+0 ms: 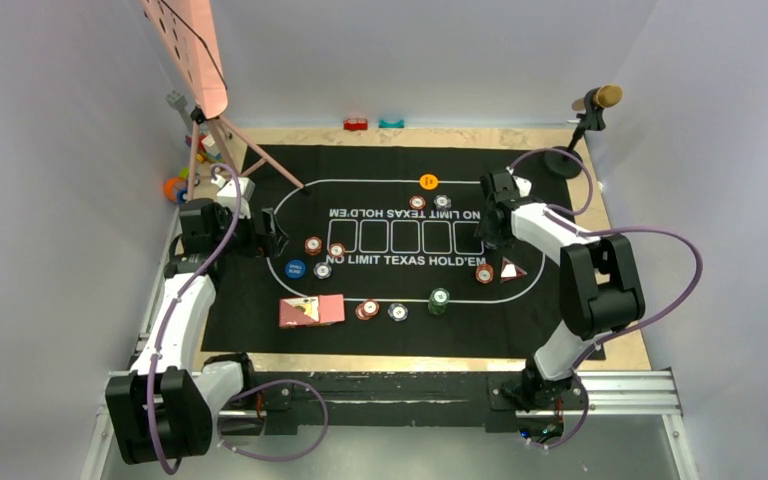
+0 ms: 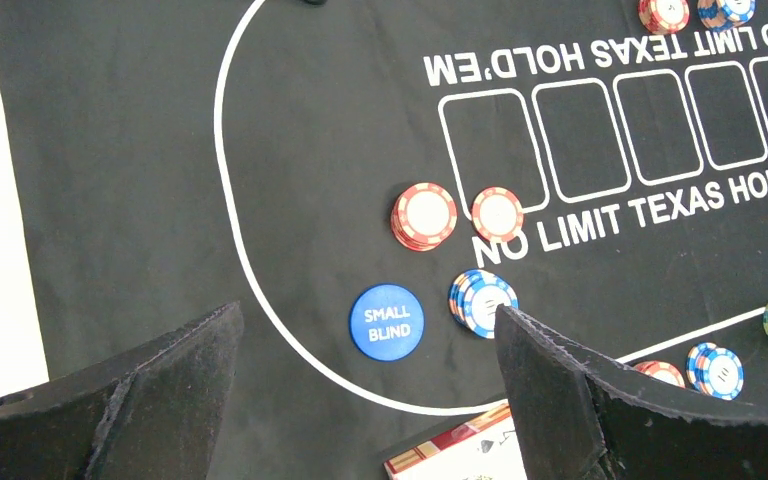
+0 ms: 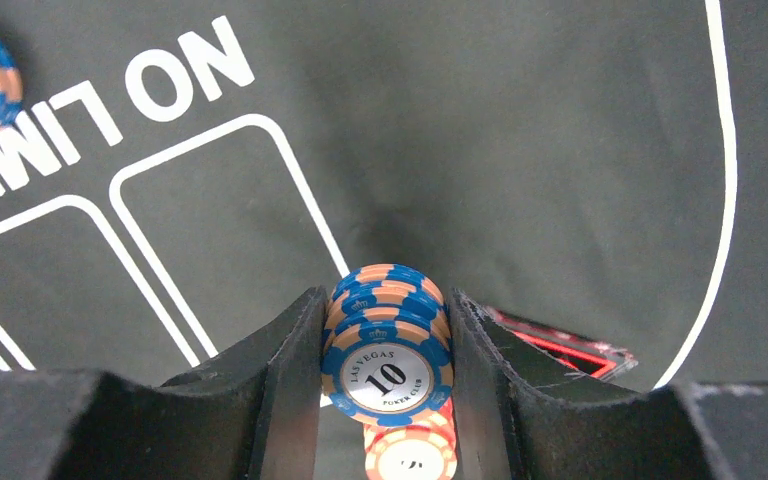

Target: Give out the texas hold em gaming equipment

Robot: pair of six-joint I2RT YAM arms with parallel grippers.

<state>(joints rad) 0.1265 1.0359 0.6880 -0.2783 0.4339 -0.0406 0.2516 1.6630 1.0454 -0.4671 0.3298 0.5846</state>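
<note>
Your black mat [image 1: 250,330] fills the top view's middle. At its left edge your left gripper [image 2: 368,312] hangs spread wide, holding nothing. Right of centre, your right gripper [image 3: 385,320] clamps a blue chip stack [image 3: 387,375] — the red card box lies lower left, the SMALL BLIND button [image 2: 387,325] just above it.

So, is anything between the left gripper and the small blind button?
Nothing visible. The left gripper hangs open over the mat, the small blind button lies uncovered ahead of it, and the blue chips sit off to one side.
</note>
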